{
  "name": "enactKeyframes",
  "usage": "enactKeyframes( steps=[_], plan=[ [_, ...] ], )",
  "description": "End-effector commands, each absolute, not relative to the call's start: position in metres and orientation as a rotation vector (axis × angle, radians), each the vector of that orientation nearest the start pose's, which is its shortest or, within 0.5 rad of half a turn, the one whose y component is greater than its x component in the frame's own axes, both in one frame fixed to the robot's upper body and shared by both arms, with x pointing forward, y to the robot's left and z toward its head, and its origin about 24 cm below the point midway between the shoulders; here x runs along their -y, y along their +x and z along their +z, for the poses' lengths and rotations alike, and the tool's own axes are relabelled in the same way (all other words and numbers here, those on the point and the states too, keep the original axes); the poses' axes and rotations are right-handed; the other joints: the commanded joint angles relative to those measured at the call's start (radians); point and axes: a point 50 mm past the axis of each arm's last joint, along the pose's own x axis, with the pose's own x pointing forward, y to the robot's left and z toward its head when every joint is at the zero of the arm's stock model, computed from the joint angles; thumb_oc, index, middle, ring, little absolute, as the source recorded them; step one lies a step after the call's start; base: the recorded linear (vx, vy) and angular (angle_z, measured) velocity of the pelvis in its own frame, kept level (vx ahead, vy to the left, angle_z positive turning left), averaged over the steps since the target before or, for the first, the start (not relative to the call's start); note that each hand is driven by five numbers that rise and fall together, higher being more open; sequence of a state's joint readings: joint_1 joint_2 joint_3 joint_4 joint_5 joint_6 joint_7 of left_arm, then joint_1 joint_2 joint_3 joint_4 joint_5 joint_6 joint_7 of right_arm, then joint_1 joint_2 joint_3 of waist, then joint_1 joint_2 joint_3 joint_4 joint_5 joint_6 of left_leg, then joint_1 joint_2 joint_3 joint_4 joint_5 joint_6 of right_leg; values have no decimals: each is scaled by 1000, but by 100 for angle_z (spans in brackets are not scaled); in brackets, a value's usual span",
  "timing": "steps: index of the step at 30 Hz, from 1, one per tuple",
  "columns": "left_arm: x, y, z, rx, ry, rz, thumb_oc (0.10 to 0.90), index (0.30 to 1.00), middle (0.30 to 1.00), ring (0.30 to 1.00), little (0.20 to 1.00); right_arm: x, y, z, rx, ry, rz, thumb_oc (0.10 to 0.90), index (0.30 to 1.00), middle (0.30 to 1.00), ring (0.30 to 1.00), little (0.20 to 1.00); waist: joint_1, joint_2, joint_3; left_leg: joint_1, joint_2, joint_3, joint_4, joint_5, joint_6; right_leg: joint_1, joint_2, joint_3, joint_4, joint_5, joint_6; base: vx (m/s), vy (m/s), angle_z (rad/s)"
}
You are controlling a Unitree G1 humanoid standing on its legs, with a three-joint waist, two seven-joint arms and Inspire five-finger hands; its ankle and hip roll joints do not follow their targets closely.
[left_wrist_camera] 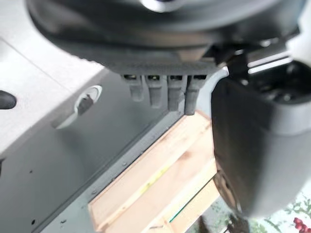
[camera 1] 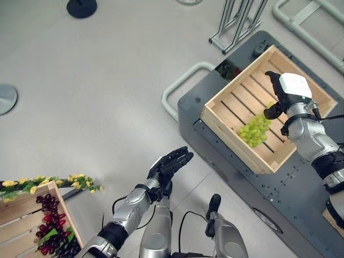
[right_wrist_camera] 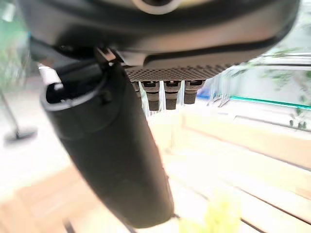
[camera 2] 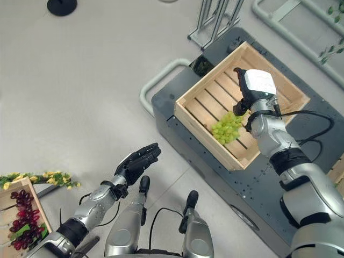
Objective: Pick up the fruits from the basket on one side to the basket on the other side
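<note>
A bunch of green grapes (camera 1: pixel 253 130) lies on the slats of a wooden crate (camera 1: pixel 239 78) that stands on a grey cart (camera 1: pixel 258 188). My right hand (camera 1: pixel 287 91) hovers over the crate's far part, open, its thumb pointing down just above the top of the bunch; the pale bunch (right_wrist_camera: pixel 218 218) shows beyond that thumb in the right wrist view. My left hand (camera 1: pixel 169 164) hangs open above the floor, holding nothing. At the lower left a second wooden crate (camera 1: pixel 67 212) holds dark red grapes (camera 1: pixel 51 212).
A leafy garland with yellow flowers (camera 1: pixel 48 184) drapes over the lower-left crate's top edge. The cart has a grey loop handle (camera 1: pixel 180 83). A metal stand (camera 1: pixel 236 27) rises behind the cart. A black round base (camera 1: pixel 81 6) and a grey disc (camera 1: pixel 5 98) sit on the floor.
</note>
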State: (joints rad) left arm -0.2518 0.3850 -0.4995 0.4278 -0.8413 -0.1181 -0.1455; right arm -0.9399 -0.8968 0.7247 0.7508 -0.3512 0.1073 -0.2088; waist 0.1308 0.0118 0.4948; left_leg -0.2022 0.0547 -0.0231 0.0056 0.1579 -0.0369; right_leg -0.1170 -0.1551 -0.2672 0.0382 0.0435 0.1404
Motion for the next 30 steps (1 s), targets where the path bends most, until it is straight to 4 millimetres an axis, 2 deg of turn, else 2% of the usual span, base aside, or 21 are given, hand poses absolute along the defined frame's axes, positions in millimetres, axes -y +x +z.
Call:
enactKeyframes(
  steps=[1, 10, 14, 24, 30],
  plan=[
    [-119, 289, 57, 35, -419, -540, 800, 900, 900, 900, 900, 302, 372, 271, 148, -1740, -417, 800, 900, 900, 900, 900, 8, -34, -41, -14, -32, 51, 185, -161, -8, -44, -18, -16, 138, -34, -57, -24, 0, 27],
    [-114, 287, 83, 130, -427, -616, 800, 900, 900, 900, 900, 306, 376, 277, 36, -1854, -429, 800, 900, 900, 900, 900, 17, -20, 24, -81, -56, 51, 270, -194, 23, -115, -13, -1, 226, -55, -64, -44, -8, 5],
    [-112, 288, 88, 140, -438, -619, 800, 900, 900, 900, 900, 307, 377, 276, 14, -1897, -419, 800, 900, 900, 900, 900, 15, -14, 25, -112, -61, 50, 300, -206, 30, -150, -10, -1, 258, -66, -70, -13, 0, 0],
    [-112, 284, 87, 139, -453, -622, 800, 900, 900, 900, 900, 302, 379, 272, -72, -2021, -300, 800, 900, 900, 900, 900, 14, -6, 25, -181, -69, 39, 361, -223, 35, -223, -9, 3, 328, -93, -89, -1, 2, 0],
    [-117, 284, 82, 127, -436, -608, 800, 900, 900, 900, 900, 294, 380, 263, -64, -2046, -208, 800, 900, 900, 900, 900, 13, -20, 25, -177, -60, 45, 364, -225, 36, -226, -3, 9, 337, -96, -90, 0, 0, 0]
  ],
)
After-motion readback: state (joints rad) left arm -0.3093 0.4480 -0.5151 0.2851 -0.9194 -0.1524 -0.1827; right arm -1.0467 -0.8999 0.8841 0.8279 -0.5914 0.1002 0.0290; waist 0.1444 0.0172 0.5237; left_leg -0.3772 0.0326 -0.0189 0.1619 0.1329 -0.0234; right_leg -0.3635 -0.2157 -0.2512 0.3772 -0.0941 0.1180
